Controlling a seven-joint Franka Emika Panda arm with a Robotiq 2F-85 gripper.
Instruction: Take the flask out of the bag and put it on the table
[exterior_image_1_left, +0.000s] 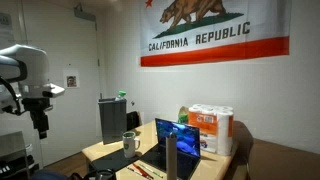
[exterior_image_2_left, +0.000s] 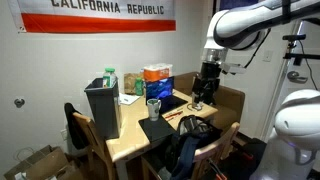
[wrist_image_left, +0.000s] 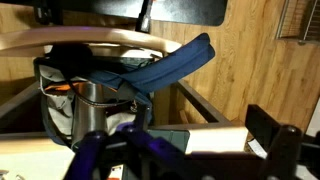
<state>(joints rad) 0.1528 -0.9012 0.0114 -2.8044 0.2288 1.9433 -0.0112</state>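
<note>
In the wrist view a dark bag (wrist_image_left: 60, 95) with a blue strap (wrist_image_left: 170, 65) sits open on a wooden chair. A silver metal flask (wrist_image_left: 90, 112) stands inside it, partly covered by the strap. My gripper (wrist_image_left: 200, 150) is open and empty, to the right of the bag and apart from the flask. In an exterior view the gripper (exterior_image_2_left: 203, 92) hangs high by the near edge of the table, and the dark bag (exterior_image_2_left: 190, 145) sits at the table's near side. In an exterior view the gripper (exterior_image_1_left: 42, 120) hangs at the far left.
The wooden table (exterior_image_2_left: 130, 140) holds a grey bin (exterior_image_2_left: 103, 105), a metal tumbler (exterior_image_2_left: 153, 108), an open laptop (exterior_image_1_left: 178, 135), a mug (exterior_image_1_left: 130, 143) and paper towel rolls (exterior_image_1_left: 212, 125). Chairs stand around the table. A flag hangs on the wall.
</note>
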